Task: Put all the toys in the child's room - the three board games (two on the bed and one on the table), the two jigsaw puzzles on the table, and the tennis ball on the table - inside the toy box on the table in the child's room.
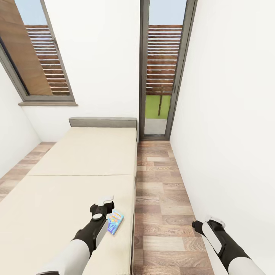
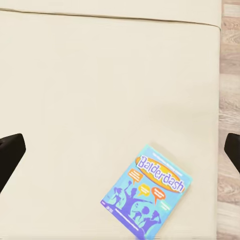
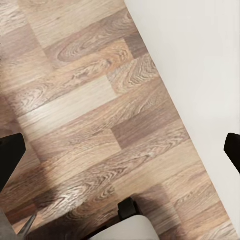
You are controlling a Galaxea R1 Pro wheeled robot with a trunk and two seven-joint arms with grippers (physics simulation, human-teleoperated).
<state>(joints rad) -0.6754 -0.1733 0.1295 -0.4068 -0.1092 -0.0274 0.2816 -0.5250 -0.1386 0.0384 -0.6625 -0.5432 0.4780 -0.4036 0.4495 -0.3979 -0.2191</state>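
**Inspector:** Board games counted: one. A small blue "Balderdash" box (image 1: 115, 222) lies flat on the bed (image 1: 76, 164), near the mattress edge that borders the wooden floor (image 1: 164, 198).

**Clerk:** And the left tool?

**Inspector:** The left tool (image 1: 102, 208) hangs above the mattress just beside the box, apart from it. In the left wrist view the box (image 2: 147, 191) sits between the two dark fingertips (image 2: 10, 155), which stand wide apart with nothing held.

**Clerk:** The right tool?

**Inspector:** The right tool (image 1: 208, 221) hangs over the floor beside the white wall (image 1: 229, 114). Its wrist view shows two fingertips (image 3: 10, 155) spread wide over floorboards (image 3: 90, 100), nothing between them.

**Clerk:** Other fixtures?

**Inspector:** One window (image 1: 38, 57) and one glazed door (image 1: 162, 68) beyond the bed.
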